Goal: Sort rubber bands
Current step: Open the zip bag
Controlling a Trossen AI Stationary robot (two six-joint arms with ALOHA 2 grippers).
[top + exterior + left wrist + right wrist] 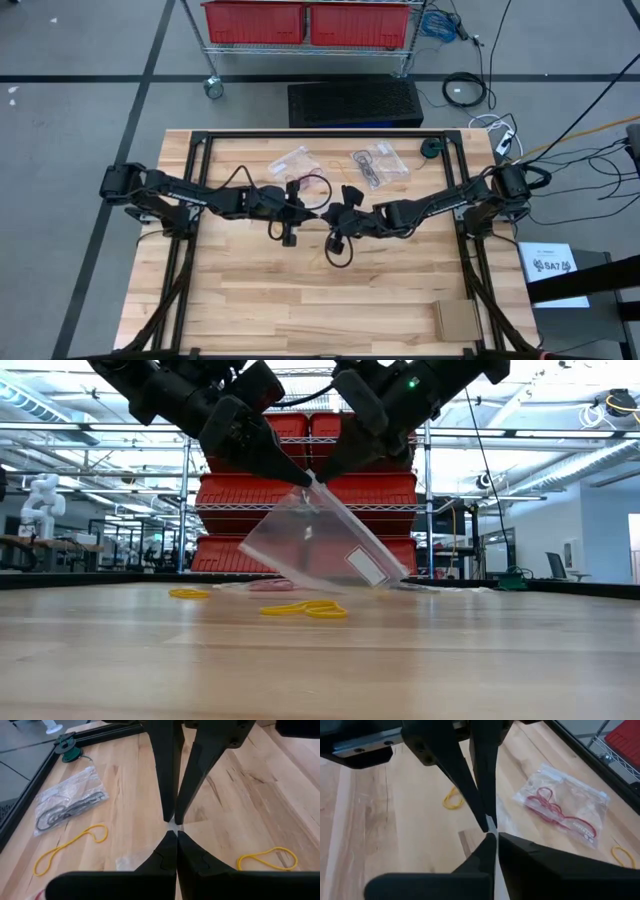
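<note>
A clear plastic bag [318, 543] is pinched at its top corner between the two sets of jaws, which meet tip to tip above the counter [300, 290]: the left gripper [174, 831] is closed on the bag's edge, and the right gripper [492, 834] is closed on the same corner from the opposite side. The bag hangs tilted below the jaws, and appears empty as far as can be judged.

Loose yellow rubber bands [303, 608] are seen lying on the counter just below and beside the jaws, not yet bagged.

Farther from the jaws, a bag of red bands [563, 809] and a bag of black bands [70, 805] lie flat, so those two colours are judged sorted; the yellow ones remain.
</note>
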